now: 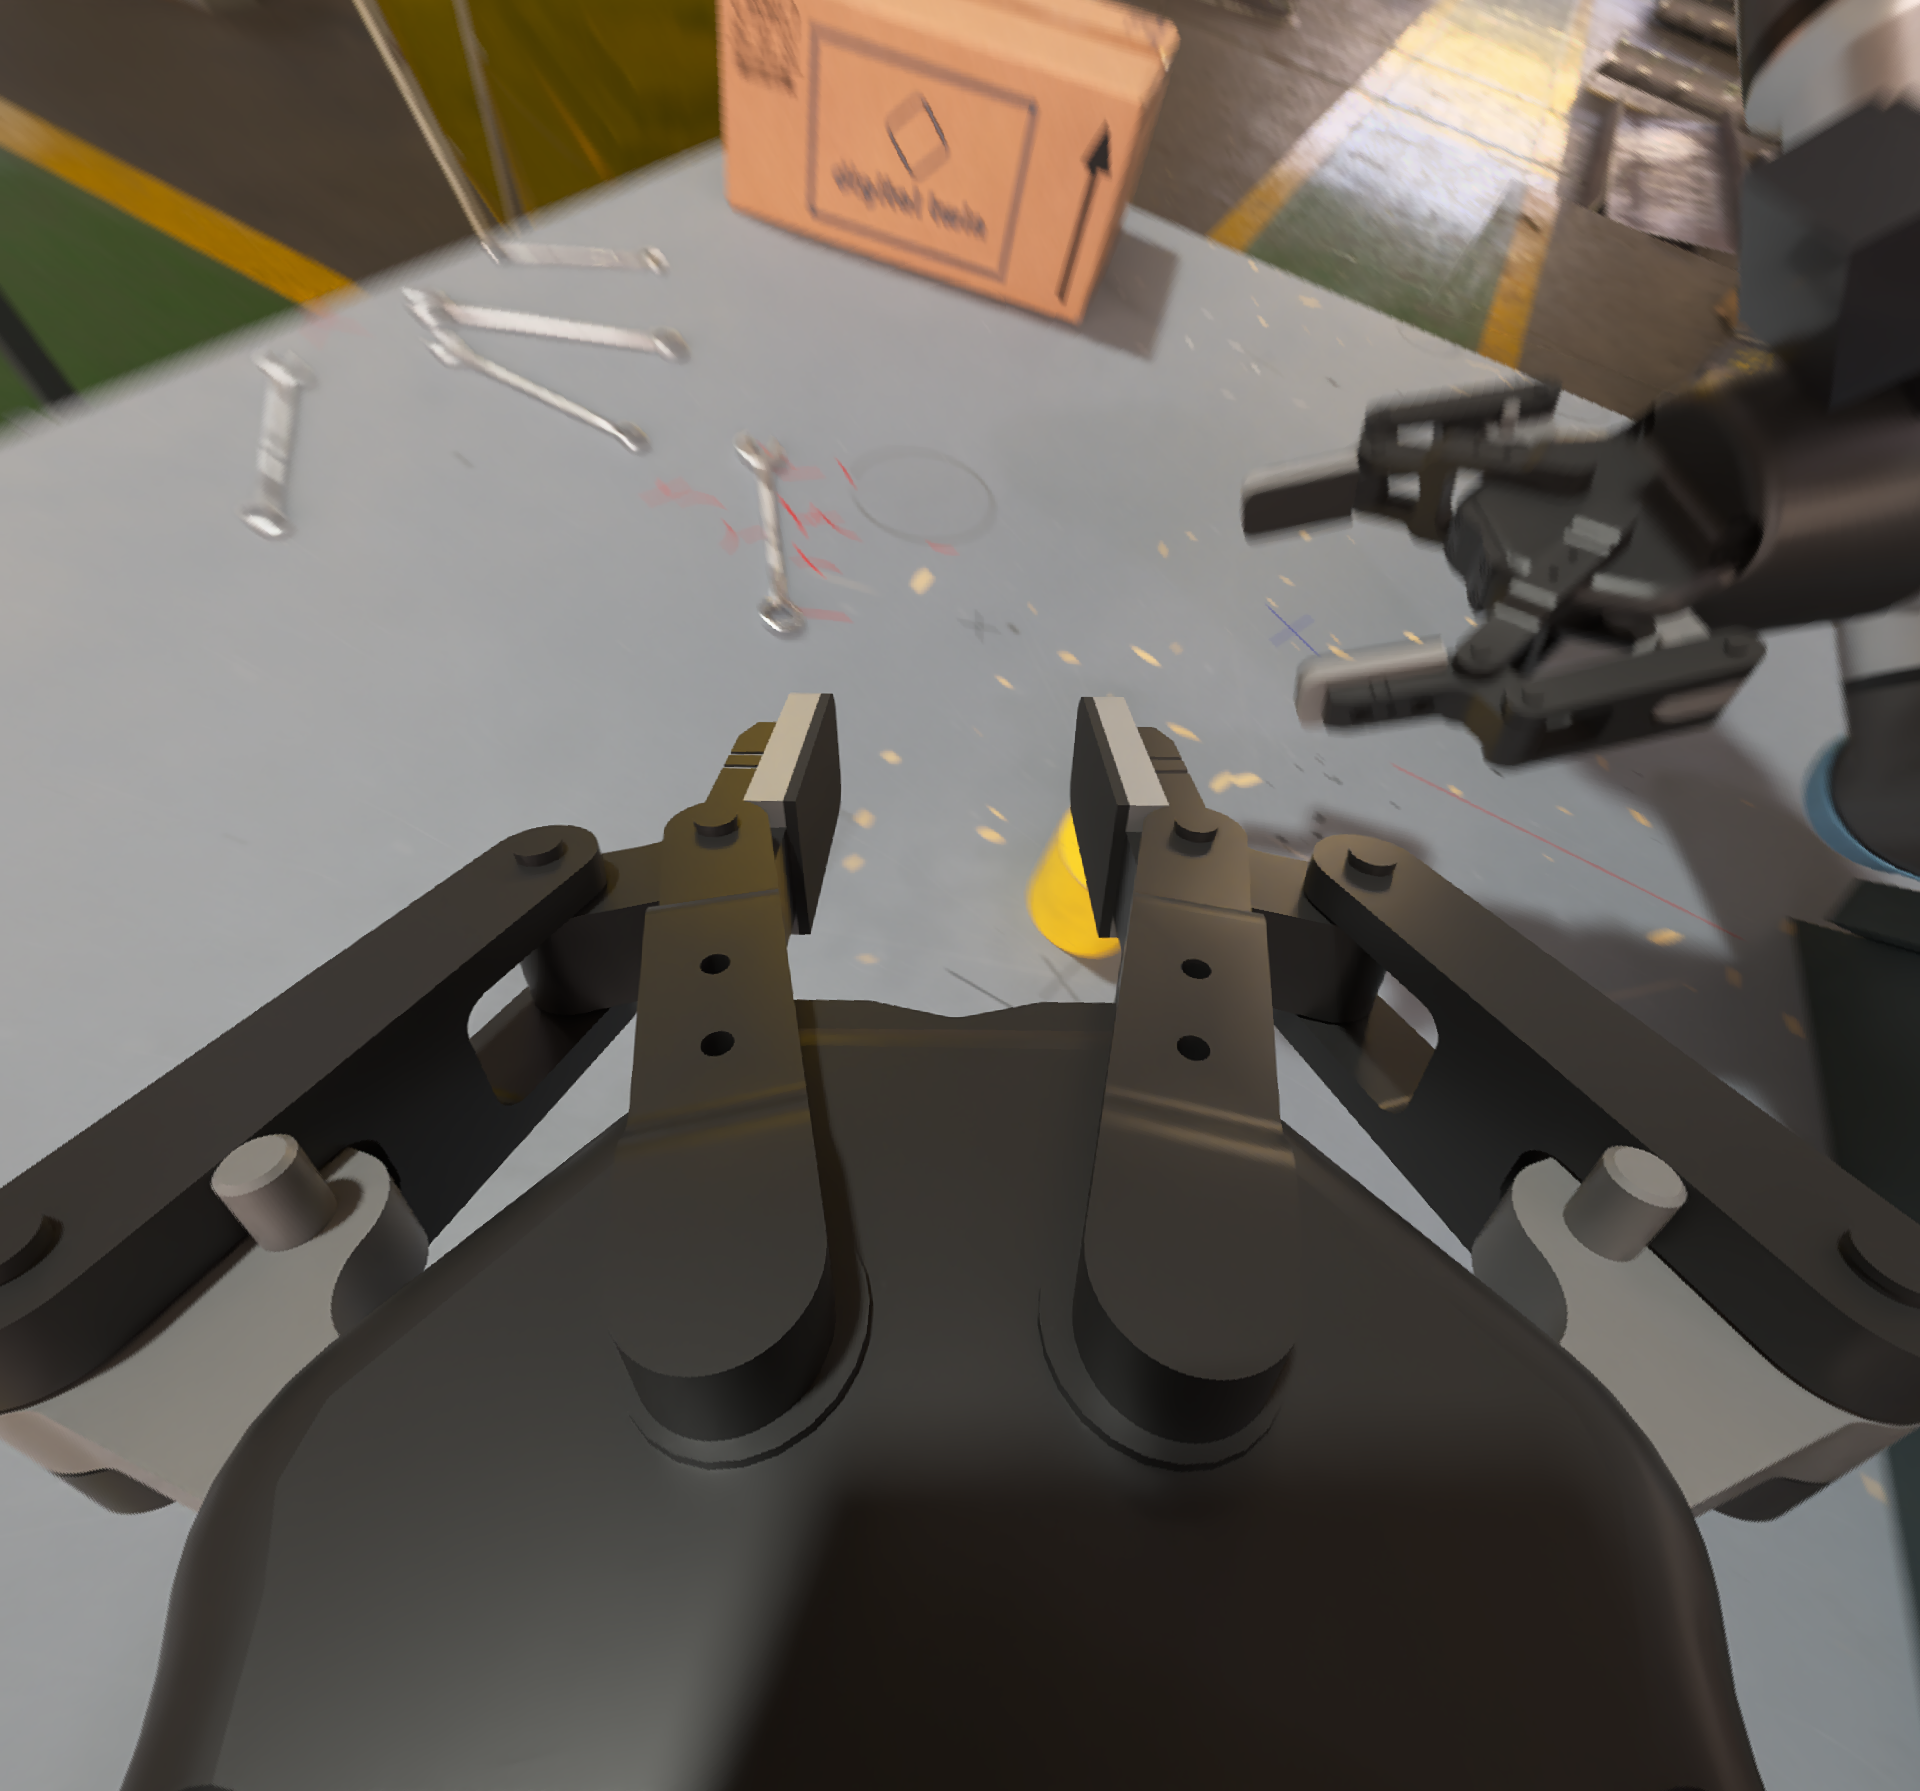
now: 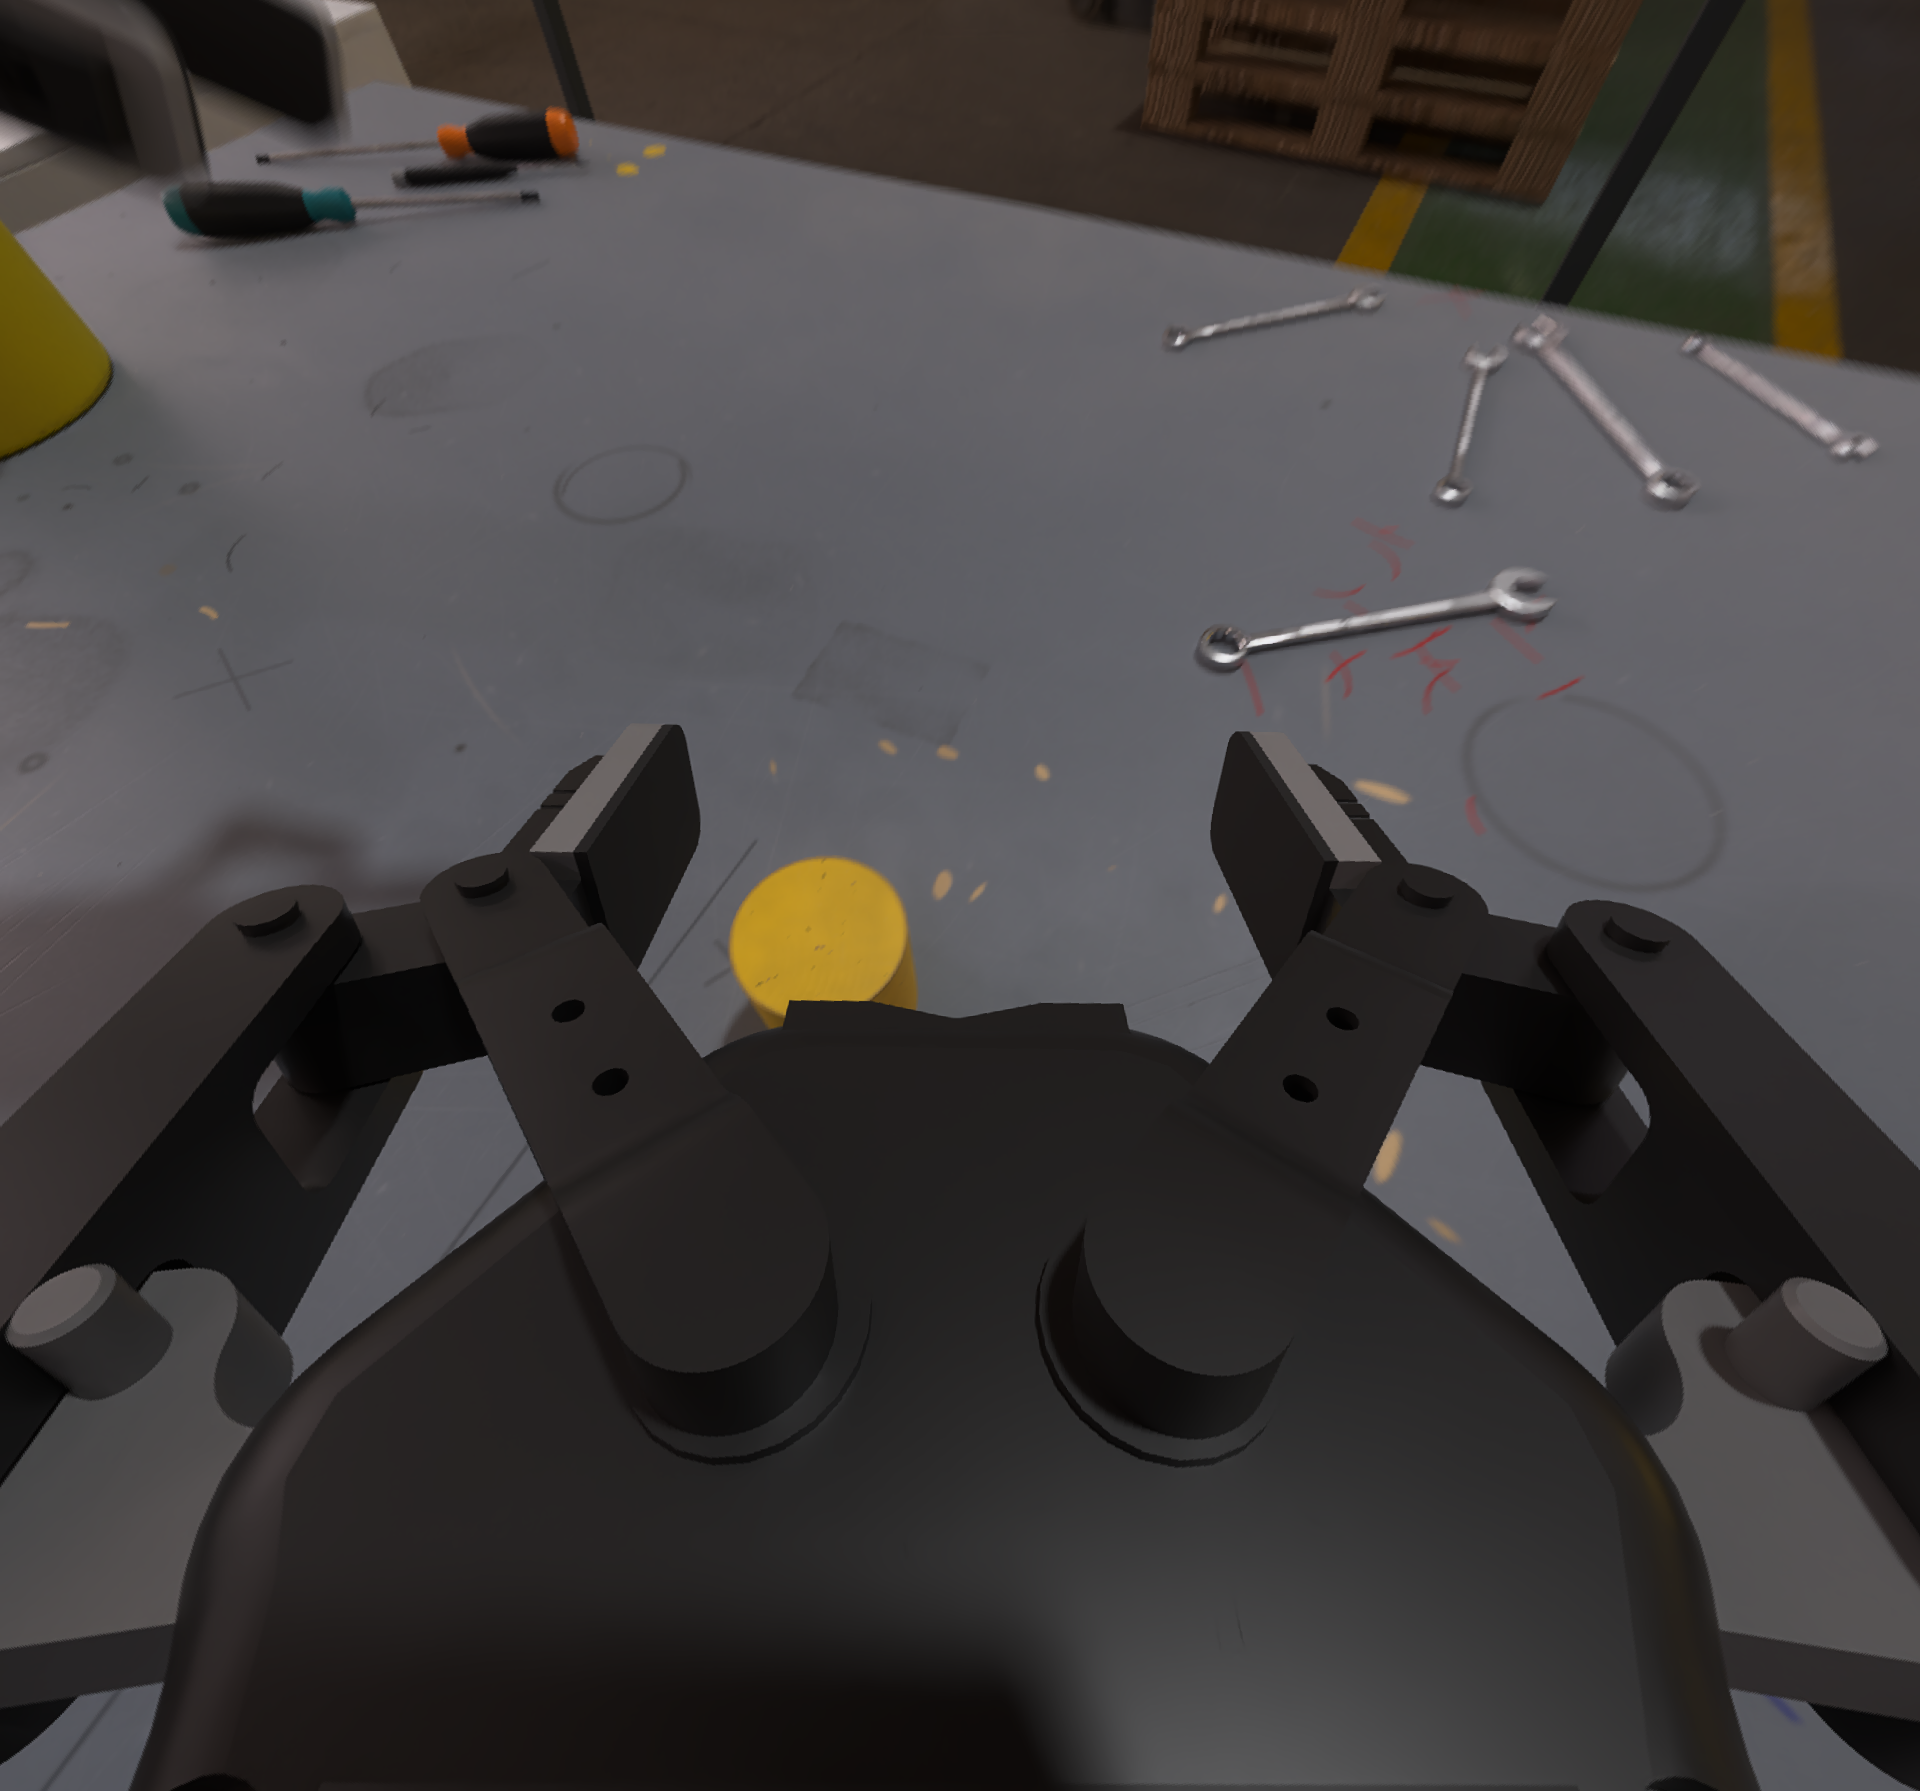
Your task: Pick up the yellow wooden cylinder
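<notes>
The yellow wooden cylinder [image 2: 821, 941] stands upright on the grey table [image 2: 935, 411]. In the right wrist view it sits below and between my right gripper's [image 2: 956, 806] open fingers, near the palm and a little to the left. In the left wrist view only part of the cylinder [image 1: 1060, 894] shows, behind the right finger of my left gripper [image 1: 954, 765]. The left gripper is open and empty above the table. The right gripper [image 1: 1340, 588] also shows at the right of the left wrist view, open.
Several steel wrenches [image 2: 1371, 619] lie on the table, also seen in the left wrist view [image 1: 774, 536]. A cardboard box [image 1: 935, 110] stands at the table's far edge. Two screwdrivers [image 2: 260, 209] lie far left. A yellow object [image 2: 42, 359] stands at the left edge.
</notes>
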